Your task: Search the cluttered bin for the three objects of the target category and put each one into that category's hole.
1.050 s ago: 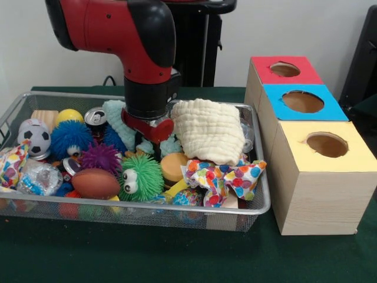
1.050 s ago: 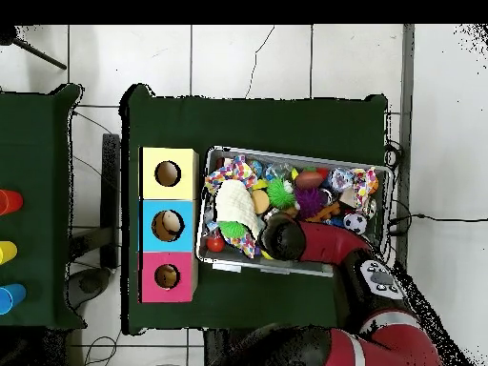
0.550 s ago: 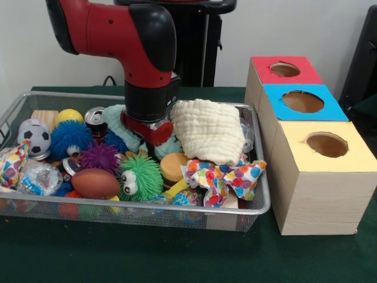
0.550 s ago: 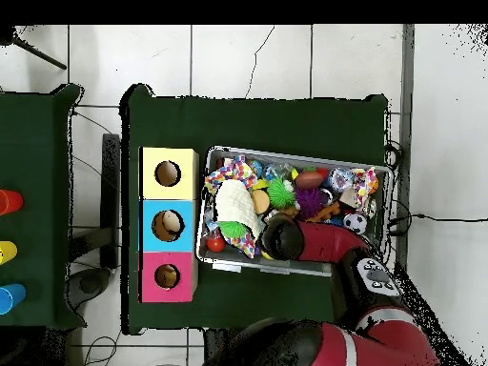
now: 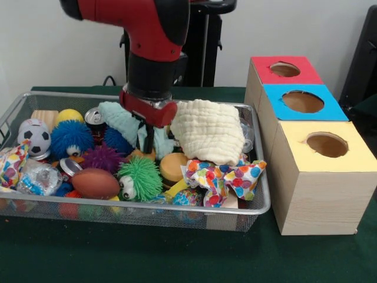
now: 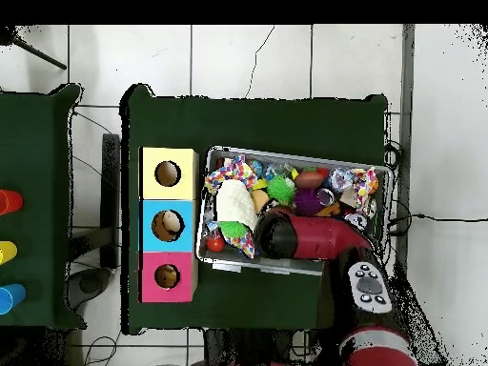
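Note:
In the front view my gripper (image 5: 148,137) hangs over the middle of the wire bin (image 5: 259,206), shut on a pale teal cloth (image 5: 121,121) that drapes off its fingers. A cream muslin cloth (image 5: 209,130) lies just to the right of it, and a polka-dot cloth (image 5: 224,177) sits at the bin's front. Three hole boxes stand to the right: red (image 5: 268,73), blue (image 5: 330,109), yellow (image 5: 353,156). In the overhead view the red arm (image 6: 305,236) hides the gripper.
Around the gripper lie a green fuzzy toy (image 5: 141,177), a purple one (image 5: 101,158), a blue one (image 5: 69,137), a brown football (image 5: 94,183), a soccer ball (image 5: 34,137), a soda can (image 5: 95,117) and an orange disc (image 5: 174,165). Something tan shows inside the blue box's hole (image 6: 168,224).
The arm has risen from low in the bin, and the teal cloth has come up with the gripper. The green fuzzy toy has shifted slightly.

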{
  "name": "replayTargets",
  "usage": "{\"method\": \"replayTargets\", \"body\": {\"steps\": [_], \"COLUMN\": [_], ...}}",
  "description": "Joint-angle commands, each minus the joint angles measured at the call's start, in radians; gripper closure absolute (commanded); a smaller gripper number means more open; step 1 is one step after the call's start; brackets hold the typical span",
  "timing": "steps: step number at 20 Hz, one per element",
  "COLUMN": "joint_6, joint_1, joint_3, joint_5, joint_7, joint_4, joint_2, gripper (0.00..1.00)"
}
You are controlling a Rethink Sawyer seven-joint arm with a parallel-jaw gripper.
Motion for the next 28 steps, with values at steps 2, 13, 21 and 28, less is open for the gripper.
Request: {"method": "replayTargets", "body": {"steps": [2,13,21,28], "joint_6": [0.116,0.141,0.281,0.265], "joint_1": [0.1,0.071,0.109,-0.086], "joint_3": [-0.111,0.012,-0.079,0.015], "joint_5": [-0.066,0.095,0.073,-0.02], "joint_7": [-0.021,0.071,-0.03,-0.268], "joint_4": [0.008,0.17,0.126,0.087], "joint_2": [-0.208,-0.191,-0.271,-0.309], "gripper": [1.0,1.0,1.0,1.0]}}
